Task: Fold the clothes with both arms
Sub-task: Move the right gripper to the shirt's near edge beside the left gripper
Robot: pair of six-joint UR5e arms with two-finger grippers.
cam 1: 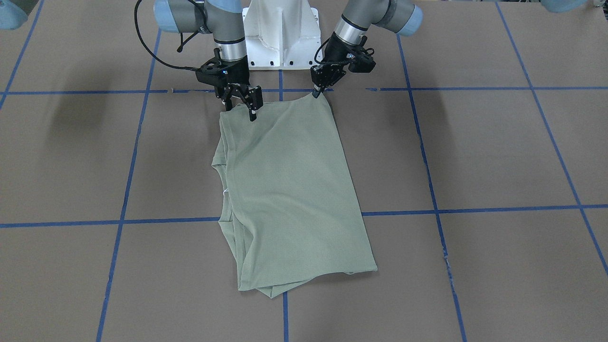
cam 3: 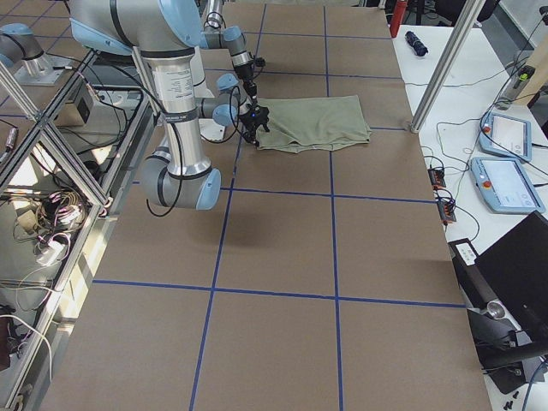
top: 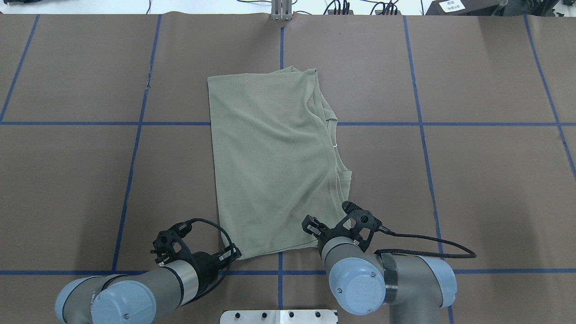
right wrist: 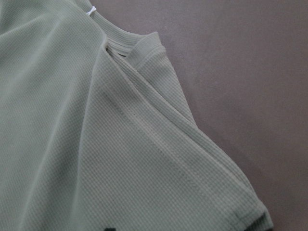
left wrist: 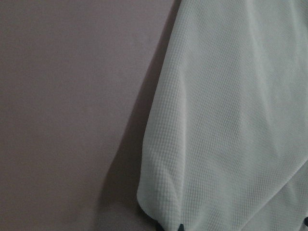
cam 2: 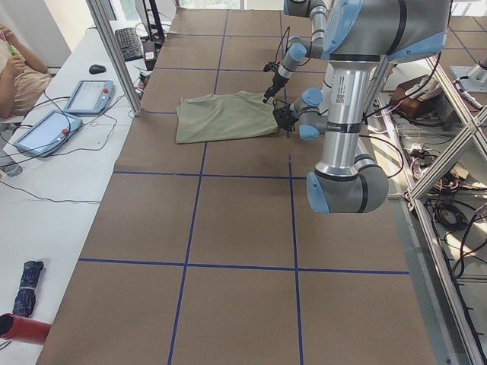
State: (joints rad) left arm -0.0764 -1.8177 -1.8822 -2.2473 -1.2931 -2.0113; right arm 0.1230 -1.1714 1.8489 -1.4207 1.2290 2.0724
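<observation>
The clothes are one pale sage-green shirt lying folded lengthwise on the brown table, collar and white tag at its long edge on the robot's right. My left gripper is shut on the shirt's near corner, which peaks up off the table; the left wrist view shows that corner raised over its shadow. My right gripper stands open over the other near corner, fingers spread across the ribbed edge without pinching it. Both arms reach in from the robot's side of the table.
The white pedestal base stands just behind the grippers. Blue tape lines grid the brown table. In the left side view a desk with tablets and a seated person lie beyond the table's far edge.
</observation>
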